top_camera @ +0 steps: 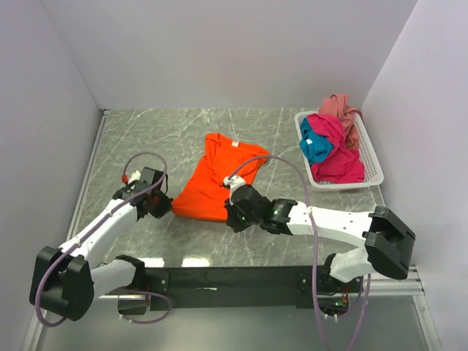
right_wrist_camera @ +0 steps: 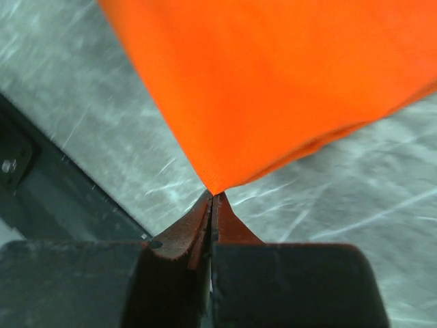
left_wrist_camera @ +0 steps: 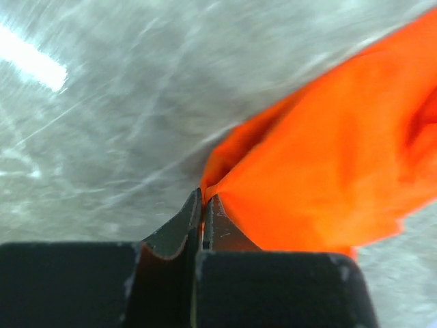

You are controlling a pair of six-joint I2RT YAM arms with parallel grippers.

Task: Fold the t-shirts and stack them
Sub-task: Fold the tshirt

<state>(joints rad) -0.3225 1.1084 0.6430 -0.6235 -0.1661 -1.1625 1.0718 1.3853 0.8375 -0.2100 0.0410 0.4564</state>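
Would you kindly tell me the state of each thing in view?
orange t-shirt: laid out, rumpled, both near corners gripped.
left pincer: shut on orange t-shirt.
right pincer: shut on orange t-shirt.
magenta t-shirt: crumpled in basket.
teal t-shirt: crumpled in basket.
pink t-shirt: crumpled, draped over basket's far end.

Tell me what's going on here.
The left arm and right arm each have their jaws shut on a near corner of the bright orange cloth t-shirt lying on the grey marbled table. The magenta shirt, teal shirt and dusty pink shirt sit heaped in the white slatted plastic basket, unfolded.
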